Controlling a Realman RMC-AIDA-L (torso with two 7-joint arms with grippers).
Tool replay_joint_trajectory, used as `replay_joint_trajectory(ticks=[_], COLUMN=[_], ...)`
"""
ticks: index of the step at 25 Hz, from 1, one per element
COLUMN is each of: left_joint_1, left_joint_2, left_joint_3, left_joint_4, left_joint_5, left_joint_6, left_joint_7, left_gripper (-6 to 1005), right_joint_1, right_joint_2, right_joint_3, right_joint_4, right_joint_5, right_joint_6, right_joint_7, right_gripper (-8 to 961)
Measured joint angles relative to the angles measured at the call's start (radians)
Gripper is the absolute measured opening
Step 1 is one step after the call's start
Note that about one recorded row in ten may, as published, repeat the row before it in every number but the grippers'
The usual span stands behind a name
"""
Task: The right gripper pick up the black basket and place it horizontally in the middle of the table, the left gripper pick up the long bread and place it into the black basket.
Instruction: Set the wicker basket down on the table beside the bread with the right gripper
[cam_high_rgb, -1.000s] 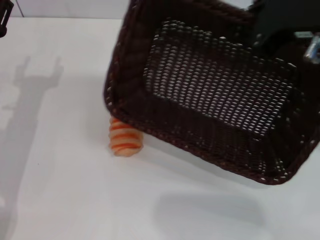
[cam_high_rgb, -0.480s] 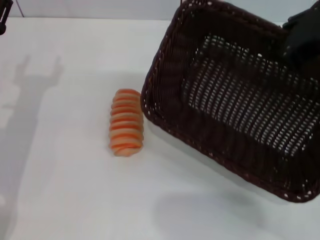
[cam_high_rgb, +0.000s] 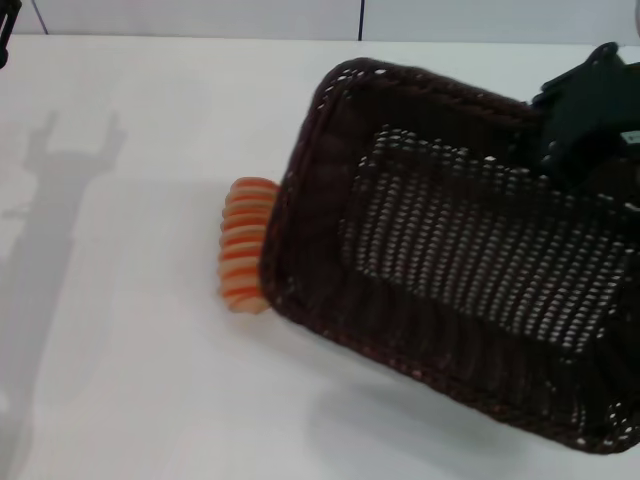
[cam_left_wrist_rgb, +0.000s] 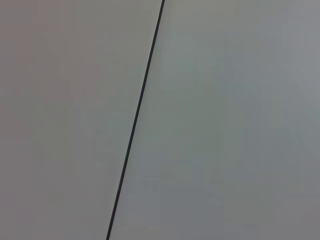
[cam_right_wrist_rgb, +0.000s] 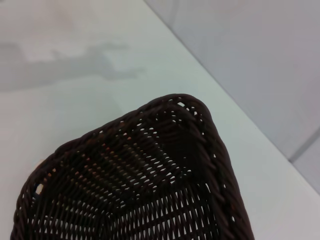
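Note:
The black basket hangs tilted above the white table, and its shadow lies below it. My right gripper is at the basket's far right rim, shut on it. The basket's near-left corner hides the right edge of the long bread, which lies striped side up on the table. The right wrist view shows the inside of the basket and its braided rim. My left gripper shows only as a sliver at the far left corner, well away from the bread.
The left arm's shadow falls on the table's left side. A pale wall with a dark seam fills the left wrist view. The table's far edge runs along the back.
The basket swung right and clear of the bread, then came back left and lower, and it again covers the bread's right edge. The bread and the left arm have not moved.

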Motion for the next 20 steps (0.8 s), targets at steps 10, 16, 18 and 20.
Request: replay_joint_trajectory(ticks=[10,16,18,20], left_joint_1=[0.001,-0.001,-0.002,-0.002], left_joint_2=[0.000,0.000,0.000,0.000], left_joint_3=[-0.007,-0.011,-0.011,-0.011], left_joint_4=[-0.009,-0.012,-0.012,-0.013], left_joint_5=[0.000,0.000,0.000,0.000], left_joint_6=[0.002,0.002,0.002,0.002], left_joint_7=[0.000,0.000,0.000,0.000], left_gripper=[846,846,846,846], right_joint_1=[0.005,0.005,0.001,-0.003], right_joint_2=[-0.001,-0.001,-0.004,-0.005], right_joint_3=[-0.058,-0.098,-0.124,-0.138], right_joint_4=[0.004,0.010,0.012,0.019], right_joint_5=[0.161,0.227,0.227,0.225], right_joint_6=[0.038,0.071,0.083,0.093], right_joint_7=[-0.037,-0.051,-0.052,-0.052], right_gripper=[159,159,159,159])
